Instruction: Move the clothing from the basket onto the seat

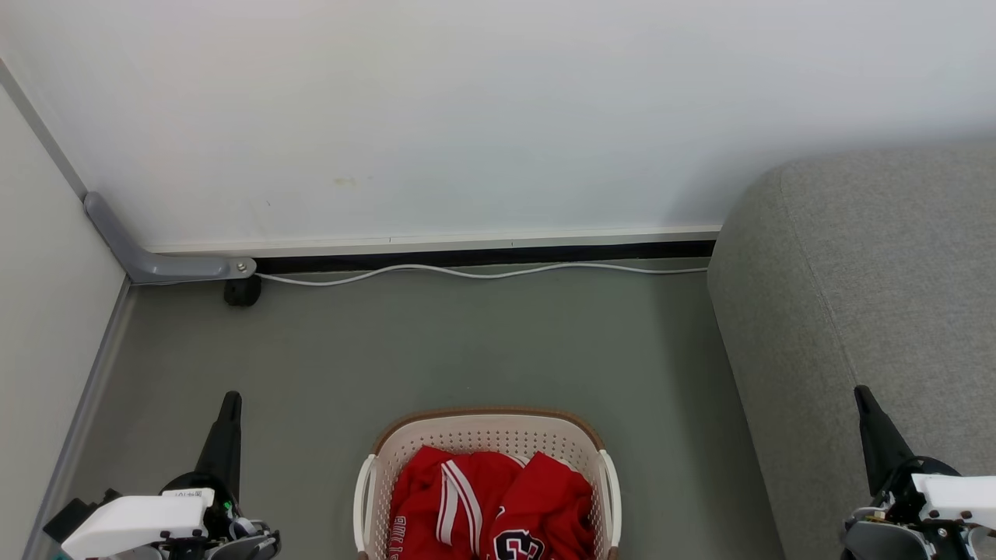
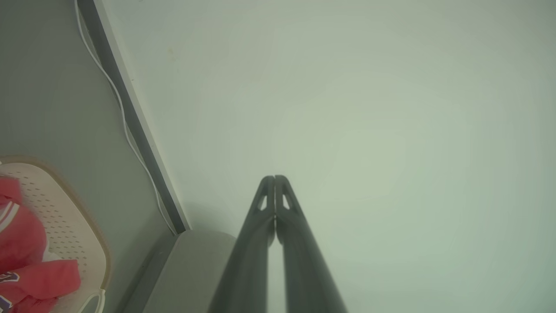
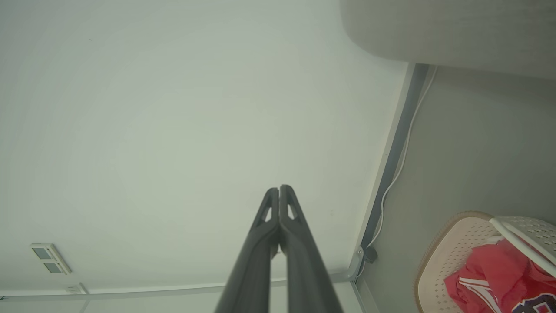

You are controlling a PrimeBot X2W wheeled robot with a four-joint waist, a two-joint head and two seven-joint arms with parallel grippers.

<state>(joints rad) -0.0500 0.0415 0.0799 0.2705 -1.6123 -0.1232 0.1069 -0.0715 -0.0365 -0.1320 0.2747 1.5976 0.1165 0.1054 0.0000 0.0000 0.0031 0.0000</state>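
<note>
- The left hand (image 1: 230,398) is low on the left in the head view. Its two long dark fingers are pressed together, so it is closed, and it holds nothing.
- The right hand (image 1: 860,391) is low on the right in the head view, with the grey side of the sofa behind it. Its two fingers are pressed together too, so it is closed and holds nothing.
- Both hands point up toward the wall and are well apart from the basket.
- The basket (image 1: 482,439) sits on the floor (image 1: 467,342) between the two hands, at the bottom middle of the head view. It is cream white with lots of small holes, a brown rim and a white handle on each side.
- The clothes (image 1: 498,490) are inside the basket. They are red with white stripes and some dark letters, all bunched up in a heap.
- The sofa (image 1: 871,295) is big and grey with round edges. It stands to the right of the basket, near it but not touching.
- A thin white cord (image 1: 467,272) lies on the floor along the bottom of the wall, past the basket.
- A grey metal bracket (image 1: 156,266) sits in the far left corner.
- The white wall (image 1: 467,117) is the farthest thing back.
</note>
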